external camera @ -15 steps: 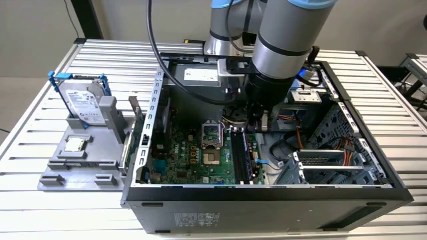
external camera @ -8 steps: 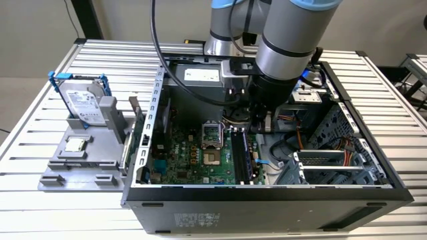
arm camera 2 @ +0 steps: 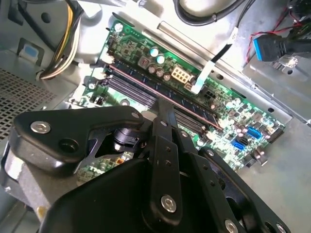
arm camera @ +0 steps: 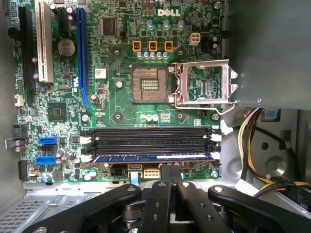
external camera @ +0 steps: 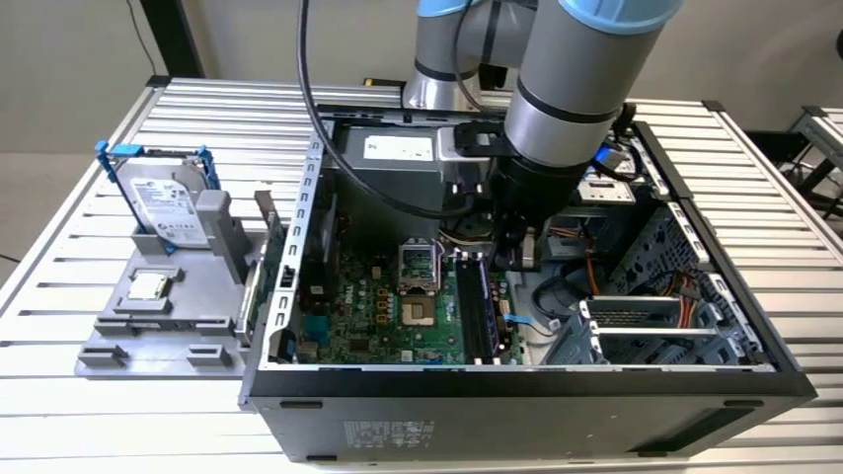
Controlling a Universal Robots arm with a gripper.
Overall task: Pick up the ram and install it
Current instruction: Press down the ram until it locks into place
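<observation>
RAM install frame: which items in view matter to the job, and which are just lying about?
Job:
- ram, lying in the slot nearest the board edge
- empty memory slots beside it
- end effector, shut, tips by the ram

Lying about:
- hard drive
- processor chip on the grey tray
- CPU socket
- yellow cables

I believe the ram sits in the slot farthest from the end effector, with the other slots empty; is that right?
Not quite: in the first wrist view the ram sits in the slot nearest the end effector, with the other slots empty.
</observation>
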